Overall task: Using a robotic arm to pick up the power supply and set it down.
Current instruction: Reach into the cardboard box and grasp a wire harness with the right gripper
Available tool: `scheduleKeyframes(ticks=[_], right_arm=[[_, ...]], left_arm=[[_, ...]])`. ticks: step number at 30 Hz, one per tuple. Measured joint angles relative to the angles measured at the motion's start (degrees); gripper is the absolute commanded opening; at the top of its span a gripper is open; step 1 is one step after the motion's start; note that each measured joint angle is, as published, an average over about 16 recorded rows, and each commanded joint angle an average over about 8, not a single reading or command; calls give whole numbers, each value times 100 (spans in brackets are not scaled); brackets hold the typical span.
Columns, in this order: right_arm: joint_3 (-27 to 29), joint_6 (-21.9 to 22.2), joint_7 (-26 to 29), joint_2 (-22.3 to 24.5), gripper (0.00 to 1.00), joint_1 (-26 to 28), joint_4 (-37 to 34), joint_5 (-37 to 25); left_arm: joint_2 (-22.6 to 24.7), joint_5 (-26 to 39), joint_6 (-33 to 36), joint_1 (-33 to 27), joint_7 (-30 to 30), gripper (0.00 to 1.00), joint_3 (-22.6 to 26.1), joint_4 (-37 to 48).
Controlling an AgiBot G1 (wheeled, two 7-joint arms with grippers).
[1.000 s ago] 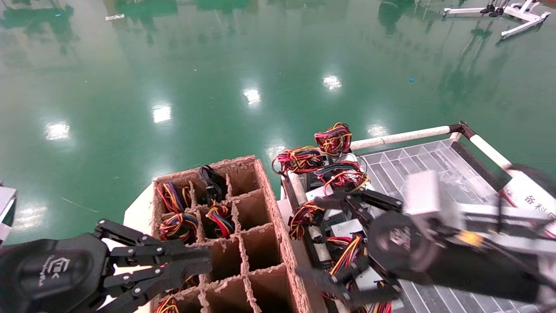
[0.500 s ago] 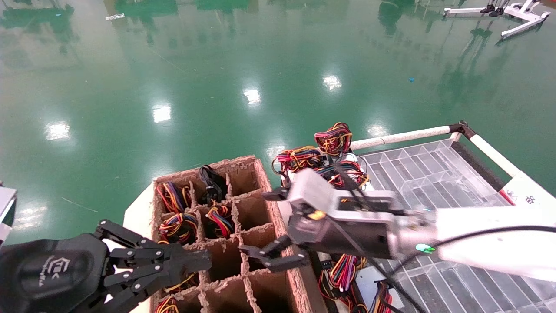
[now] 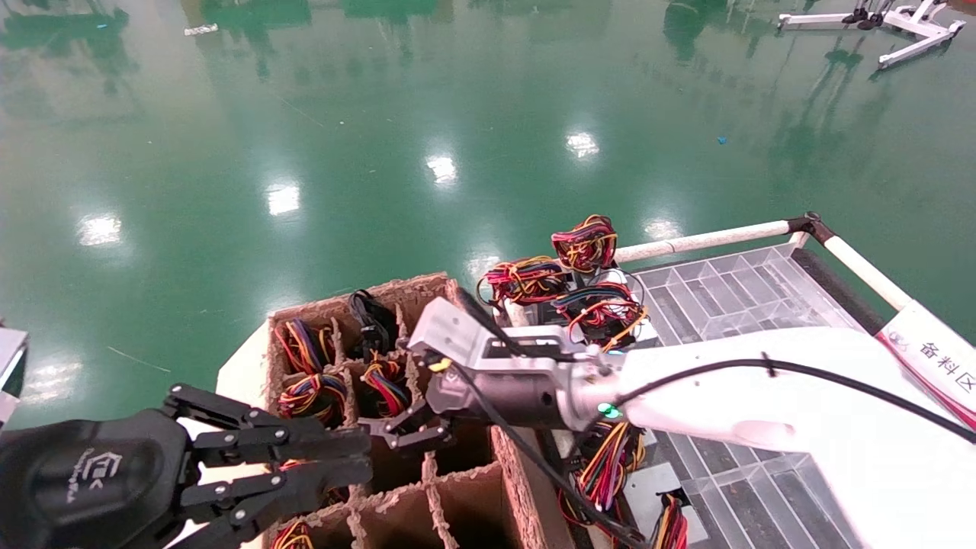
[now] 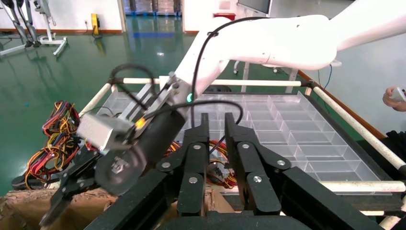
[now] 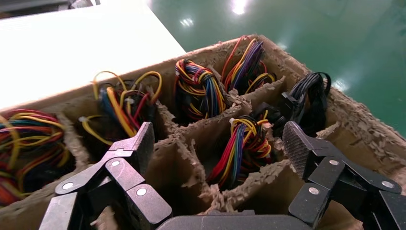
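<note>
My right gripper [image 3: 404, 431] stands open over the middle cells of the brown cardboard divider box [image 3: 474, 345]. In the right wrist view its fingers [image 5: 293, 143] straddle a cell holding a power supply [image 5: 243, 149], of which only the tied bundle of red, yellow and blue wires shows; nothing is between the pads. The same bundle [image 3: 386, 381] shows in the head view just beyond the fingertips. Neighbouring cells hold further wire bundles [image 5: 201, 91]. My left gripper [image 3: 362, 459] hovers at the box's near left corner, fingers a narrow gap apart and empty.
Several power supplies with wire bundles [image 3: 587, 242] lie piled on the cart beside the box, at the left edge of a clear plastic divider tray [image 3: 747, 290]. White rails [image 3: 701, 240] frame the cart. A black cable bundle [image 3: 372, 320] fills one far cell. Green floor lies beyond.
My right arm has swung left from above the cart's pile to above the cardboard box, gripper open throughout. The left gripper's fingers have closed slightly.
</note>
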Motion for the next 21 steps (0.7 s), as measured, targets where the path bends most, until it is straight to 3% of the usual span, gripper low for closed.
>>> scheduleKeyframes(ticks=[6, 21], right_arm=[[-118, 163, -234, -330, 1, 169, -613, -98], [-663, 571, -533, -569, 0, 347, -1206, 194]], left_arm=[[0, 0, 0, 0, 0, 100, 0, 0], [0, 0, 0, 0, 0, 100, 0, 0]])
